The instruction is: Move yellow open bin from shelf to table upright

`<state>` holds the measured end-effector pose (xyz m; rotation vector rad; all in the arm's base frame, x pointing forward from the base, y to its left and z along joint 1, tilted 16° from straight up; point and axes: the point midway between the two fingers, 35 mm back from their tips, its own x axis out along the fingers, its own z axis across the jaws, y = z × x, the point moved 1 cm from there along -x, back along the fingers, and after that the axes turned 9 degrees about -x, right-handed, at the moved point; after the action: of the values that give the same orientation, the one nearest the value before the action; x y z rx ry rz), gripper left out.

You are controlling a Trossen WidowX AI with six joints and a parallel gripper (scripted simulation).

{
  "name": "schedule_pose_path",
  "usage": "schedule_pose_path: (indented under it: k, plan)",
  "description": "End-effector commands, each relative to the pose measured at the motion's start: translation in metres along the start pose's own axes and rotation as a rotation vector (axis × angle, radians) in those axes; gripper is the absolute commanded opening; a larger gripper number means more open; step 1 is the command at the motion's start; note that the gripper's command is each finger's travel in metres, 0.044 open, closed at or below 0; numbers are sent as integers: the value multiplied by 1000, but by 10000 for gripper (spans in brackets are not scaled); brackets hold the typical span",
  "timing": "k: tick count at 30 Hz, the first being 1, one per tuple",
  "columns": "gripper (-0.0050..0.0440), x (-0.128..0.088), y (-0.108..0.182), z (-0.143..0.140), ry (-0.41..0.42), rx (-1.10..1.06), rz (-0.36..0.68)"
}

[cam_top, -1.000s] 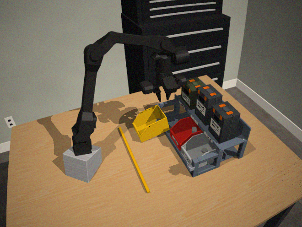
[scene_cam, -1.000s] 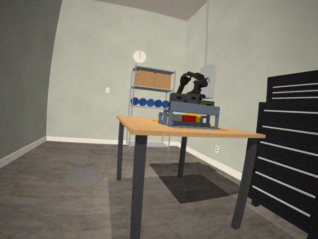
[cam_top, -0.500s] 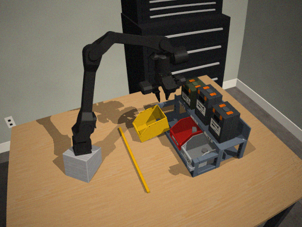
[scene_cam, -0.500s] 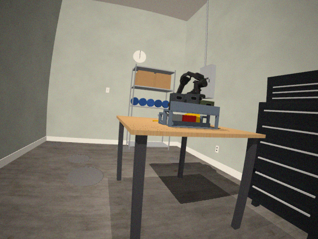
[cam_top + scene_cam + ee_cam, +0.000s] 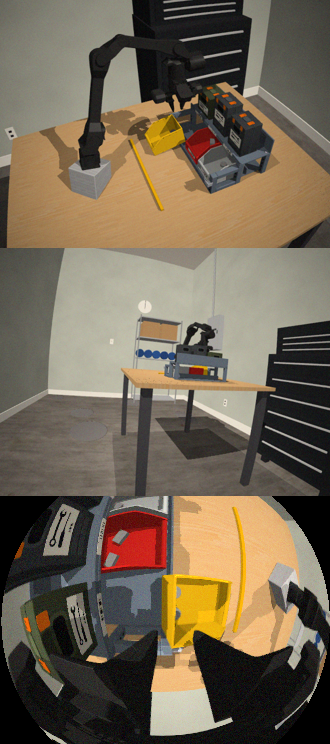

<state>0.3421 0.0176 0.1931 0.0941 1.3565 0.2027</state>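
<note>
The yellow open bin stands on the table, open side up, right beside the far-left end of the blue-grey shelf. A small grey part shows inside it. In the exterior view only a sliver of the yellow bin shows behind the shelf. My gripper hangs a little above the bin's back rim. Its fingers stand partly apart, with nothing between them.
A red bin and a grey bin with parts sit on the shelf's lower level, and three dark cases stand on top. A long yellow strip lies on the table. The arm's grey base block is at the left. A black tool cabinet stands behind.
</note>
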Motion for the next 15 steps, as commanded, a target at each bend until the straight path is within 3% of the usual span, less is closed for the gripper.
schedule_pose_path:
  k: [1,15]
  plan:
    - [150,-9,2,1,-31,-5,-2]
    - [150,-7,2,0,-29,-6,-2]
